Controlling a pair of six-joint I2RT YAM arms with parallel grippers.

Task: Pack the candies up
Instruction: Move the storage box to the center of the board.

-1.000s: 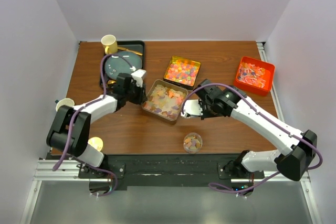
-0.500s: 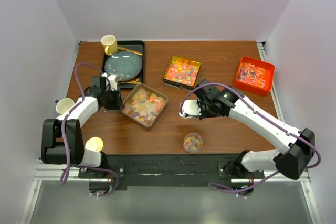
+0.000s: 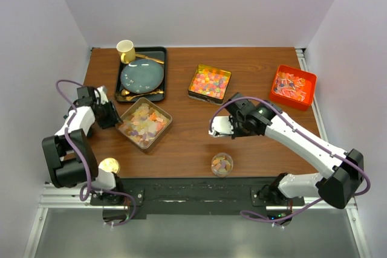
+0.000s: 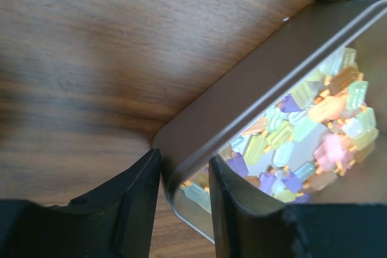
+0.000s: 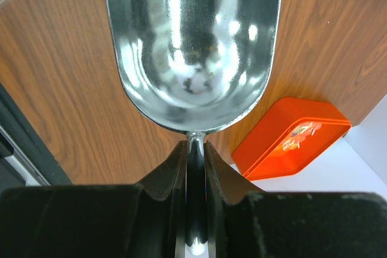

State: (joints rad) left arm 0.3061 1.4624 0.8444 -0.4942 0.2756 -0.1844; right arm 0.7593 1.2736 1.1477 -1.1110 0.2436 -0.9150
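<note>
Pastel candies [image 3: 144, 122] fill a square metal tin [image 3: 161, 131] at the left of the table. My left gripper [image 3: 117, 121] is opening at the tin's corner rim [image 4: 181, 167], one finger inside and one outside. Bright multicolour candies fill a gold tin [image 3: 209, 83] at the back centre. Red-white candies lie in an orange tray [image 3: 292, 86] at the back right, also in the right wrist view [image 5: 290, 140]. My right gripper [image 3: 233, 124] is shut on the handle of an empty metal scoop [image 5: 192, 46]. A small clear cup [image 3: 222, 164] holds a few candies near the front edge.
A black tray [image 3: 159, 52] at the back left holds a blue plate, gold cutlery and a yellow cup [image 3: 125, 49]. A white cup [image 3: 75, 119] sits beyond the table's left edge. A gold round lid [image 3: 109, 165] lies at the front left.
My left gripper has dragged the pastel tin leftward and toward the front, away from the table's middle. The right arm with the scoop has barely moved.
</note>
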